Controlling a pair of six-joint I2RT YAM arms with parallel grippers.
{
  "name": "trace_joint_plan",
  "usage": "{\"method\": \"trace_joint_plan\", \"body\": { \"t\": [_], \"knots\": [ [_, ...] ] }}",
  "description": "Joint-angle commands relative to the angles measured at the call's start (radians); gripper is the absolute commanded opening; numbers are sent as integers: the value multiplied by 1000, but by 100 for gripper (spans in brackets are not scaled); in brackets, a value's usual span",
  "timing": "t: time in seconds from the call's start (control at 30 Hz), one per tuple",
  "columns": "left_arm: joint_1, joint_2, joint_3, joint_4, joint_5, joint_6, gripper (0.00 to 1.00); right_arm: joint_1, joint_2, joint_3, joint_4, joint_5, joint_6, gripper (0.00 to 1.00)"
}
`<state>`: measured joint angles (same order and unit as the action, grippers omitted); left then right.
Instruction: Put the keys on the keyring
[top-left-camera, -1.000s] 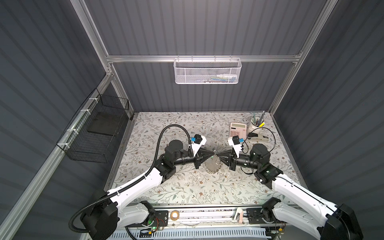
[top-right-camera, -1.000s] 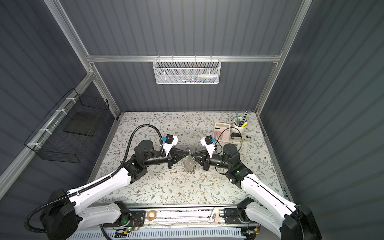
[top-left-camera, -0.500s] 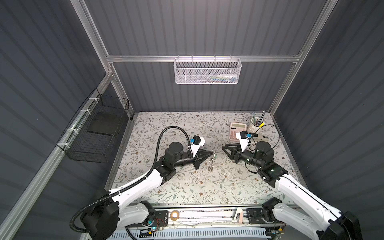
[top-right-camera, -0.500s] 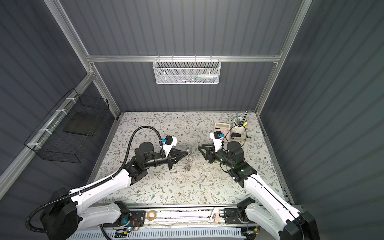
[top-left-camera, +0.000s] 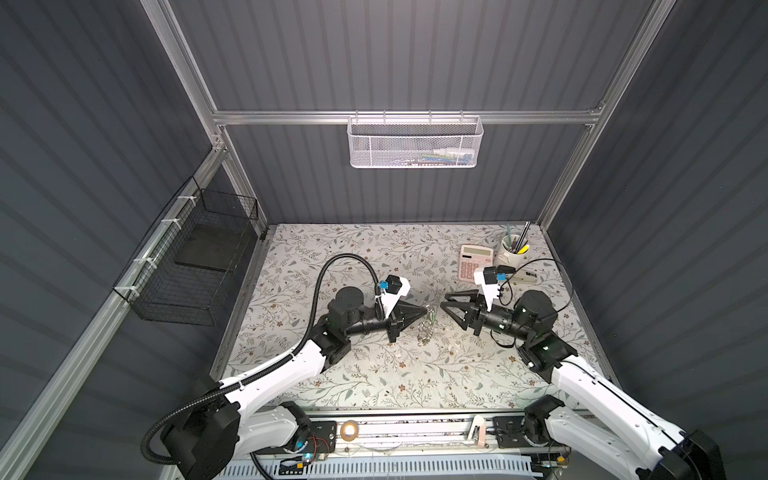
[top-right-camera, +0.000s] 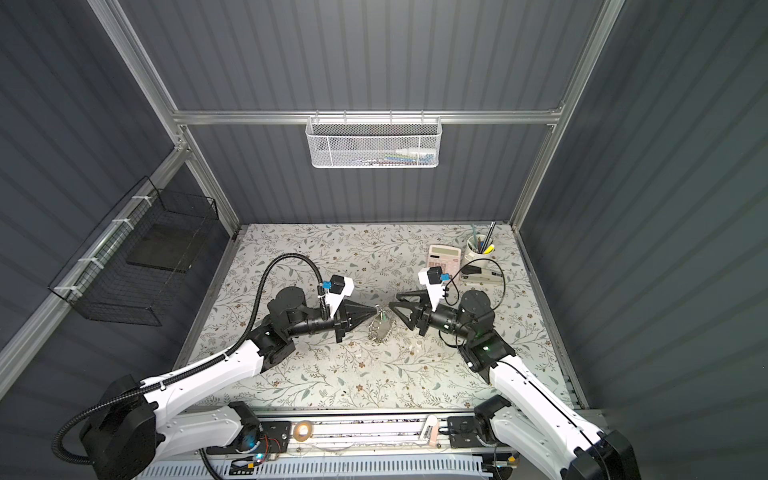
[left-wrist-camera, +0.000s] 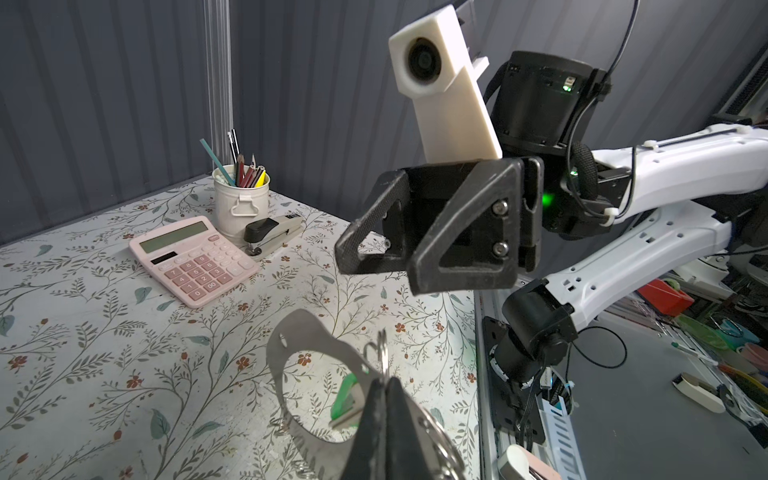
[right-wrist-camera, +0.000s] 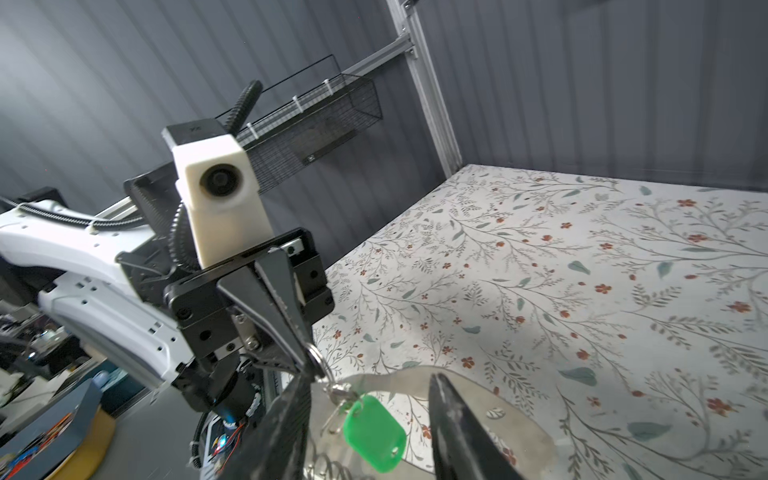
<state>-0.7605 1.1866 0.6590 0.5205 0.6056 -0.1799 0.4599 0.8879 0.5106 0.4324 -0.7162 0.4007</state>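
Observation:
The keyring (top-left-camera: 425, 330) (top-right-camera: 380, 327) hangs above the middle of the table from my left gripper (top-left-camera: 426, 309) (top-right-camera: 376, 308). It is a wide thin metal hoop (left-wrist-camera: 291, 347) (right-wrist-camera: 519, 415) fringed with small silvery rings. The left gripper (left-wrist-camera: 384, 380) (right-wrist-camera: 309, 358) is shut on the keyring's top. The green-headed key (right-wrist-camera: 374, 432) (left-wrist-camera: 347, 399) (top-left-camera: 432, 319) dangles from a small ring right beside those fingertips. My right gripper (top-left-camera: 444, 302) (top-right-camera: 394, 301) (left-wrist-camera: 380, 270) (right-wrist-camera: 370, 390) stands open just right of the hoop. The key hangs beyond its fingertips, apart from them.
At the back right stand a pink calculator (top-left-camera: 476, 262), a white pencil cup (top-left-camera: 513, 249) and a stapler (top-left-camera: 521, 276). A white mesh basket (top-left-camera: 415, 141) hangs on the back rail. A black wire basket (top-left-camera: 195, 257) is on the left wall.
The right gripper has opened, let go of the key at the keyring and drawn back to the right. The left gripper stays shut on the keyring.

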Motion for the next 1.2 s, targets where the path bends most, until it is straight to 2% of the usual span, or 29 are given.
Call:
{"method": "trace_joint_plan", "body": {
  "t": [0.0,0.3,0.57,0.73,0.93,0.97,1.07,1.17],
  "knots": [
    [-3,-4,6,52,41,6,0,21,7,3,49,-65,-9,47],
    [-3,11,21,54,92,13,0,54,53,38,6,-86,-44,40],
    [-3,21,22,58,89,13,0,72,65,46,-4,-97,-60,13],
    [-3,17,18,55,71,17,0,76,70,53,-12,-103,-63,0],
    [4,18,28,22,65,23,0,80,71,58,-22,-99,-68,0],
    [9,15,35,-1,70,30,2,81,70,60,-27,-96,-71,0],
    [32,-17,73,-146,70,92,24,80,60,59,-39,-79,-78,0],
    [65,-72,137,-377,23,219,32,82,60,61,-43,-74,-80,0]
  ]
}}
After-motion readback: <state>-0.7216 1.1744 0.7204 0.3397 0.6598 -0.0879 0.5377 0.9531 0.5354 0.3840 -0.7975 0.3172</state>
